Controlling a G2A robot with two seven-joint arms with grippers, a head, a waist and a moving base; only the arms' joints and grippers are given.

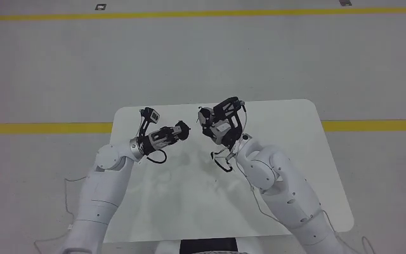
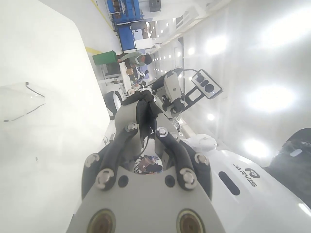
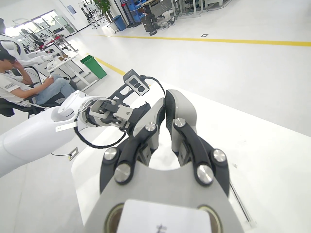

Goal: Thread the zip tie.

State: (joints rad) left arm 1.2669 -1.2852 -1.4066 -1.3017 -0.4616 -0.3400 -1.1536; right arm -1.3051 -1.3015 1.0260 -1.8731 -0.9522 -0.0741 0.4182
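Above the table point(image 1: 285, 127), upper centre of the top view, I hold my left gripper point(image 1: 182, 129) and right gripper point(image 1: 203, 118) pinched shut, tips facing, seemingly aligning to thread; zip tie unconfirmed there, perhaps the dark strip point(image 3: 239, 201) on the table; next needs fine tail-to-head aim.

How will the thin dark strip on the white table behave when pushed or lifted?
The thin dark strip looks very slender: probably light and floppy. Flat on the smooth white table, it likely slides and resists pinching.

Above the table point(image 1: 285, 140) toward its far edge, left pincer point(image 1: 186, 129) and right pincer point(image 1: 202, 117) tip to tip, near each other
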